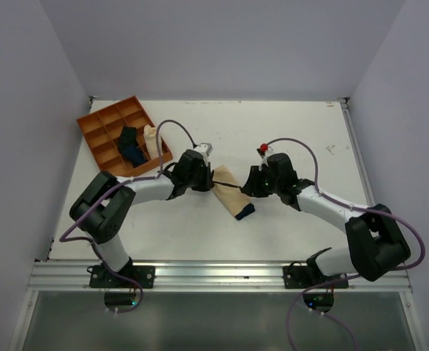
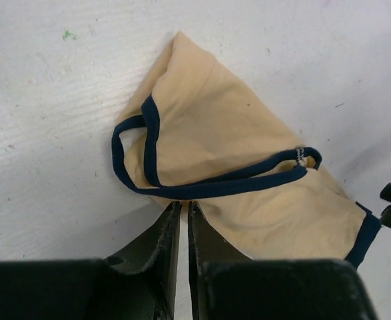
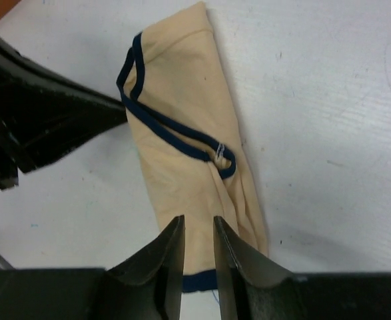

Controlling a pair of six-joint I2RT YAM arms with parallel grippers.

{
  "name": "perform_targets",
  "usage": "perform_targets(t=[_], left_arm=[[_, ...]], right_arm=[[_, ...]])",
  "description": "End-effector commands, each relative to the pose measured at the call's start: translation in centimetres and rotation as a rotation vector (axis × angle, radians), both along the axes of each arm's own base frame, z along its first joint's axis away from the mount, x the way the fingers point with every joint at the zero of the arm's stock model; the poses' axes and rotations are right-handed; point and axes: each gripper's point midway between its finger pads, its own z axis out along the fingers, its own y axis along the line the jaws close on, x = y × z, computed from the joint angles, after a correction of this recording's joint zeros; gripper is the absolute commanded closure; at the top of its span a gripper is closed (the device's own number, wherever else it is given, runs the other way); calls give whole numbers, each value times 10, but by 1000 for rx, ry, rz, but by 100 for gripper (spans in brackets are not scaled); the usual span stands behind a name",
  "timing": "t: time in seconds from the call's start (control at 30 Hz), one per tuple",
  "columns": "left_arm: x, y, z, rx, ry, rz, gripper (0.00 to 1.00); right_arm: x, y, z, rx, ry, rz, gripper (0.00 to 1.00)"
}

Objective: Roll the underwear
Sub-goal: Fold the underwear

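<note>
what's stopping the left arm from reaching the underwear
Likely nothing, so yes: the left gripper has its tips at the edge of the underwear, and the right gripper sits at the other end.

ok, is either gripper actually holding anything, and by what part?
Cannot tell. Left gripper sits nearly shut at the banded edge of the underwear; right gripper straddles cloth near its trimmed end. No clear pinch visible.

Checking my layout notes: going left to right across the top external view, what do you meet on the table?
orange tray → left gripper → underwear → right gripper. The cloths inside the tray are left out, since they overlap it.
</note>
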Motion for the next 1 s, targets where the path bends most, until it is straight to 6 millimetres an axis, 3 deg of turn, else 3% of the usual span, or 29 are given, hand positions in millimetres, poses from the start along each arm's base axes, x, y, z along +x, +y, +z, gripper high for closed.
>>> perform_targets(t=[0.0, 0.07, 0.17, 0.4, 0.63, 0.77, 0.8, 0.9, 0.93, 0.97], left_arm=[[20, -10, 48, -70, -99, 10, 86], [17, -14, 54, -95, -103, -7, 86], [10, -22, 46, -126, -69, -47, 85], [29, -26, 9, -46, -23, -35, 85], [52, -45, 7, -51, -71, -97, 85], [66, -43, 29, -17, -132, -98, 84], [67, -36, 44, -18, -164, -79, 83], [54, -21, 78, -38, -219, -51, 75], [48, -19, 85, -54, -230, -50, 73], [41, -15, 88, -69, -225, -40, 72]], right_arm=[[-19, -9, -15, 4, 35, -19, 74], [-26, -5, -17, 50, 28, -7, 76], [-32, -7, -29, 49, 51, -20, 76], [-40, -18, -53, 29, 97, -105, 79], [-54, -9, -55, 32, 70, -203, 80], [-62, 13, -44, 84, 38, -247, 79], [-66, 19, -42, 85, 35, -240, 79], [-59, 18, -35, 60, 16, -266, 77], [-51, 19, -24, 55, -12, -274, 76], [-52, 12, -27, 5, -8, -282, 75]])
